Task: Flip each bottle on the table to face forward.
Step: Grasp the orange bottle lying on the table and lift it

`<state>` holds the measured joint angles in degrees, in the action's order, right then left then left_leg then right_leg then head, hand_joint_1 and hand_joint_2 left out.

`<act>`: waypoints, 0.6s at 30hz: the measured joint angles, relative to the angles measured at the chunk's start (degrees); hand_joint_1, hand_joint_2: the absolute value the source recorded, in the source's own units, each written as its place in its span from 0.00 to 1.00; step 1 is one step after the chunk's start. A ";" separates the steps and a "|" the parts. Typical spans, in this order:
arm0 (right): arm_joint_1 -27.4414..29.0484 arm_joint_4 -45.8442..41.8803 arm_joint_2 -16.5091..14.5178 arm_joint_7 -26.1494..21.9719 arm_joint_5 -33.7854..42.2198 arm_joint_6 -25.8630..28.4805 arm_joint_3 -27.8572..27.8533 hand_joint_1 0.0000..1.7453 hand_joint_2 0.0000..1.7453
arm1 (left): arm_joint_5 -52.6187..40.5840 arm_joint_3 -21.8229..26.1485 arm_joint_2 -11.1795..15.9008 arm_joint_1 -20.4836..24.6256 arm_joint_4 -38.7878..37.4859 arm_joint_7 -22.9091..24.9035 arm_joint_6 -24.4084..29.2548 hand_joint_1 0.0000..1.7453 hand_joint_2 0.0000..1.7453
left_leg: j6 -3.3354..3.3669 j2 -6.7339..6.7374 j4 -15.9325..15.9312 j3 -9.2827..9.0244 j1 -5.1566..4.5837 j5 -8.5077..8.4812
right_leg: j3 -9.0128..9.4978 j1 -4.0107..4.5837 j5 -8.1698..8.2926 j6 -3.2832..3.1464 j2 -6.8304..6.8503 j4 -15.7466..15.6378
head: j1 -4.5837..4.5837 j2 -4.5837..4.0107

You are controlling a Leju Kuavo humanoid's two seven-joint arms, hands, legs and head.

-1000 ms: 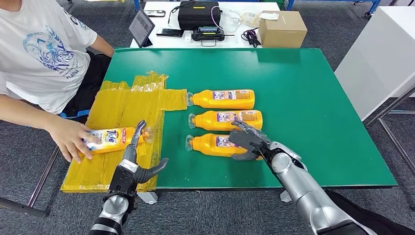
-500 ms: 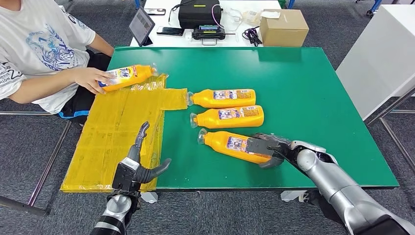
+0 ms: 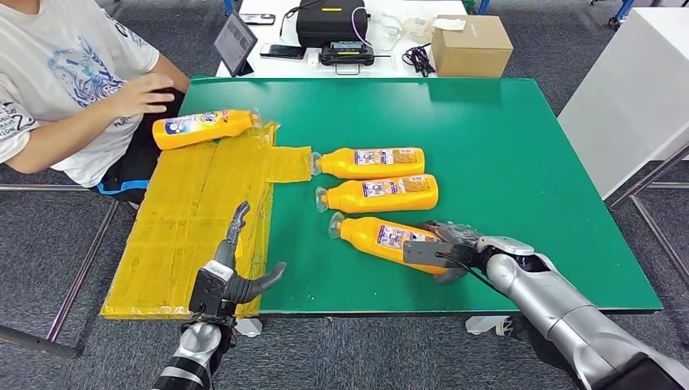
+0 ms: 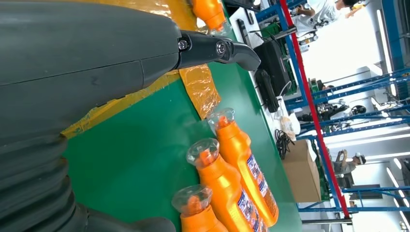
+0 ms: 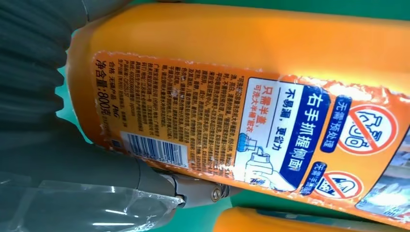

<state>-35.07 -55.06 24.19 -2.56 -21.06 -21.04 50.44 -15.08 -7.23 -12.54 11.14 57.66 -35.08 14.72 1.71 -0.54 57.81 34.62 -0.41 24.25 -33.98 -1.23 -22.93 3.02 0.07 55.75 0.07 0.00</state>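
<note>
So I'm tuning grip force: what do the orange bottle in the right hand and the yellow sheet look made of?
Orange bottle in the right hand: likely glossy plastic, smooth sheen, with a paper-like label frayed at its edges. Yellow sheet: seemingly thin shiny plastic film or tape, wrinkled and reflective.

Green table [image 3: 504, 146], yellow taped sheet [image 3: 195, 211], orange bottles [image 3: 382, 195] with white-and-blue printed labels, clear caps [image 4: 205, 150], grey-and-black hand [image 3: 435, 250], silver arm [image 3: 561, 313], brown box [image 3: 470, 45], white patterned T-shirt [image 3: 57, 73].

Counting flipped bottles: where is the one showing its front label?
In the head view, the flipped bottle lies at the yellow mat's far left end, near the person's hand, apart from the three others.
</note>
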 joint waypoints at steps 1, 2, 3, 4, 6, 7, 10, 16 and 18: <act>-0.02 0.00 -0.03 0.00 -0.06 0.09 0.12 0.79 1.00 | 0.00 0.00 -0.02 0.00 0.00 0.00 0.01 0.00 1.00 | 0.00 0.00 0.00 0.00 0.00 0.00 | 0.00 0.00 0.00 0.00 0.00 0.00 | 0.00 0.00; -0.05 0.01 -0.06 0.00 -0.15 0.19 0.24 0.92 1.00 | 0.00 0.00 -0.03 0.00 0.00 0.00 0.01 0.00 1.00 | 0.00 0.01 0.00 0.00 0.00 0.00 | 0.00 0.00 0.00 0.00 0.00 0.00 | 0.00 0.00; -0.07 0.02 -0.08 0.00 -0.31 0.32 0.40 0.97 1.00 | 0.00 0.00 -0.03 0.00 -0.01 0.01 -0.02 0.00 1.00 | 0.00 0.02 0.00 -0.01 0.00 0.00 | 0.00 0.00 0.00 0.00 -0.01 0.00 | 0.00 0.00; -0.10 0.04 -0.09 -0.01 -0.53 0.45 0.59 0.99 1.00 | 0.02 0.00 -0.03 0.00 -0.04 0.03 -0.11 0.00 1.00 | 0.00 0.04 0.00 -0.02 0.00 0.00 | 0.00 0.00 0.00 0.00 -0.01 0.00 | 0.01 0.00; -0.11 0.13 -0.12 -0.02 -1.06 0.85 1.18 1.00 1.00 | 0.06 0.00 -0.04 0.00 -0.22 0.06 -0.31 0.00 1.00 | 0.00 0.05 0.00 -0.04 0.00 0.00 | 0.01 0.00 0.00 0.00 -0.01 0.00 | 0.01 0.00; -0.09 0.22 -0.18 -0.04 -1.33 1.13 1.44 1.00 1.00 | 0.08 0.00 -0.07 0.00 -0.37 0.07 -0.42 0.00 1.00 | 0.00 0.05 0.00 -0.04 0.00 0.00 | 0.01 0.00 0.00 0.00 -0.01 0.00 | 0.01 0.00; 0.05 0.81 -0.58 -0.23 -2.05 2.19 2.02 1.00 1.00 | 0.14 0.00 -0.15 0.00 -0.83 0.07 -0.89 0.00 1.00 | 0.00 0.06 0.00 -0.06 0.00 0.00 | 0.02 0.00 0.00 0.00 -0.01 -0.01 | 0.00 0.00; 0.03 1.62 -1.34 -0.48 -2.56 2.95 2.55 1.00 1.00 | 0.17 0.00 -0.18 -0.01 -1.33 0.08 -1.15 0.00 1.00 | 0.00 0.07 0.00 -0.13 0.01 0.00 | 0.08 0.01 0.00 0.00 -0.02 -0.01 | 0.00 0.00; 0.04 1.83 -1.58 -0.63 -2.74 3.16 2.58 1.00 1.00 | 0.17 0.00 -0.19 -0.01 -1.46 0.13 -1.19 0.00 1.00 | -0.01 0.08 0.00 -0.16 0.01 0.01 | 0.09 0.02 0.00 0.00 -0.02 -0.01 | 0.00 0.00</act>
<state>-35.03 -53.23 22.61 -3.19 -23.81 -17.87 53.03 -14.91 -7.23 -12.73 11.13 56.20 -34.95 13.53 1.70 -0.46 57.81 34.46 -0.40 24.26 -33.89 -1.21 -22.93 3.02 0.05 55.75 0.07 0.00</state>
